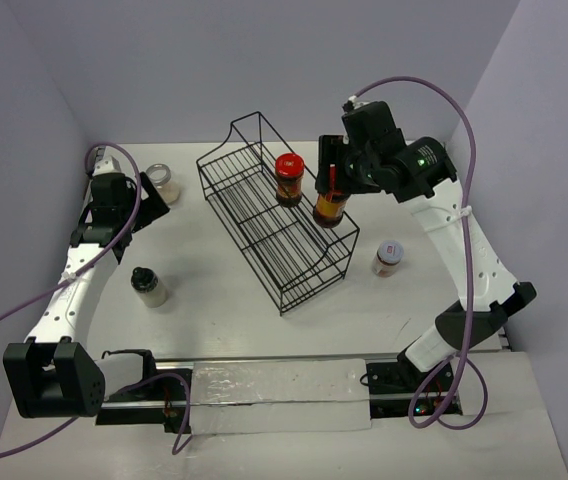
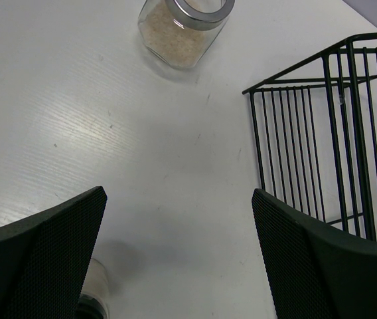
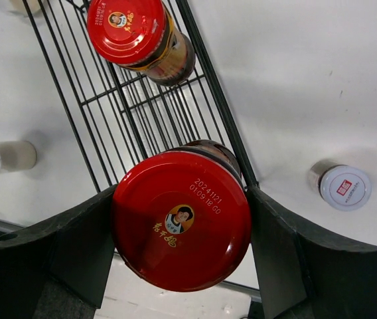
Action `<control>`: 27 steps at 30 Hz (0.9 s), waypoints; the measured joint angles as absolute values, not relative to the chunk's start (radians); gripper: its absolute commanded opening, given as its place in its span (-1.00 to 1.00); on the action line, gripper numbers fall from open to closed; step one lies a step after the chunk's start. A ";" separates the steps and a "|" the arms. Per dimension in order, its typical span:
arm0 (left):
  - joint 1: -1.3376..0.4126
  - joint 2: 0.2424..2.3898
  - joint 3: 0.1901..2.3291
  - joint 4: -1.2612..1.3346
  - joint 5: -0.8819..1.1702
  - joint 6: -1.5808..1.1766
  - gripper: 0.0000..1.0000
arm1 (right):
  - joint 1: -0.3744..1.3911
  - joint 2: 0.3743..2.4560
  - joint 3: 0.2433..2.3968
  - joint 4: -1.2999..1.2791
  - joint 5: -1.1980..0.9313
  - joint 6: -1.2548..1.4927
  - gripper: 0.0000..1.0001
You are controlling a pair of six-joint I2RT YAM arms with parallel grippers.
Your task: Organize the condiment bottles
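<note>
My right gripper (image 1: 333,184) is shut on a red-lidded jar (image 1: 330,208) of dark brown contents and holds it tilted over the right end of the black wire rack (image 1: 264,225). In the right wrist view its lid (image 3: 182,219) fills the gap between the fingers. A second red-lidded jar (image 1: 288,178) stands in the rack and also shows in the right wrist view (image 3: 132,33). A white-lidded jar (image 1: 388,257) stands right of the rack. A black-capped clear jar (image 1: 148,286) stands at the left. My left gripper (image 1: 150,194) is open and empty beside the clear jar with pale contents (image 2: 185,30).
The rack's end (image 2: 334,133) is to the right of the left fingers. The black-capped jar (image 2: 92,292) sits on the near side of the left fingers. A metal rail (image 1: 264,385) runs along the table's near edge. Grey walls close in the back and sides.
</note>
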State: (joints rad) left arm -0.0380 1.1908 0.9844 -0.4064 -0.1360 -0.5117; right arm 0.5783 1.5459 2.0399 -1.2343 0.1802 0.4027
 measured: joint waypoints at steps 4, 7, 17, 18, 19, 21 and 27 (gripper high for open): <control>-0.040 1.191 0.984 -0.406 -0.136 -0.512 0.99 | 0.578 1.546 2.019 -1.219 0.179 0.406 -0.82; -0.040 1.191 0.984 -0.407 -0.136 -0.512 0.99 | 0.579 1.541 1.987 -1.193 0.179 0.407 -0.82; -0.041 1.196 0.984 -0.407 -0.136 -0.512 0.99 | 0.587 1.542 1.865 -1.148 0.175 0.417 -0.82; -0.041 1.196 0.984 -0.407 -0.136 -0.512 0.99 | 0.590 1.541 1.857 -1.143 0.176 0.420 -0.82; -0.041 1.197 0.984 -0.407 -0.136 -0.512 0.99 | 0.593 1.541 1.848 -1.137 0.176 0.422 -0.82; -0.041 1.199 0.984 -0.408 -0.136 -0.512 0.99 | 0.600 1.542 1.830 -1.125 0.176 0.425 -0.82; -0.041 1.202 0.984 -0.408 -0.136 -0.512 0.99 | 0.620 1.542 1.790 -1.098 0.183 0.433 -0.80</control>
State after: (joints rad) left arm -0.0406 1.2018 0.9844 -0.4077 -0.1360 -0.5117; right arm 0.6204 1.5416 1.7900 -1.0977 0.1828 0.4333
